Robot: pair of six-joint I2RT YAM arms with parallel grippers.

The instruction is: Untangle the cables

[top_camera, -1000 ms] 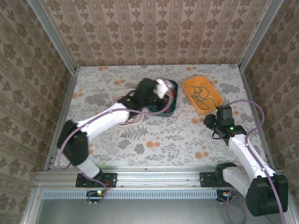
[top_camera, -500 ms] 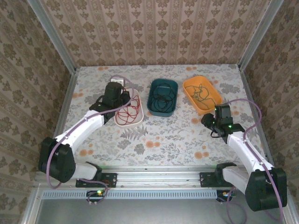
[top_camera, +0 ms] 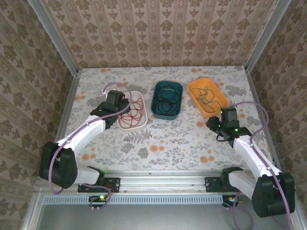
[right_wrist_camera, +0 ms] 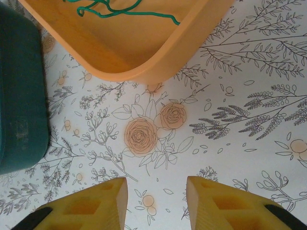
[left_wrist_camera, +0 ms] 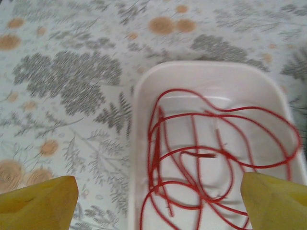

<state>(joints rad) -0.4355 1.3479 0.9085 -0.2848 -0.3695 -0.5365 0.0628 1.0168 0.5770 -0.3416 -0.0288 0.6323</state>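
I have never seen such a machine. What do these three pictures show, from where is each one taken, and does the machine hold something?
These are two robot arms fixed at the near edge of a flowered table. The wide picture comes from a camera above and behind them. The other two come from a small camera on each wrist, so that arm's yellow fingers appear at the bottom.

Three trays stand on the table: a white tray with a red cable, a teal tray with a black cable, and an orange tray with a green cable.

The left hand hangs open over the white tray. The right hand is open above bare table near the orange tray. Neither holds anything.
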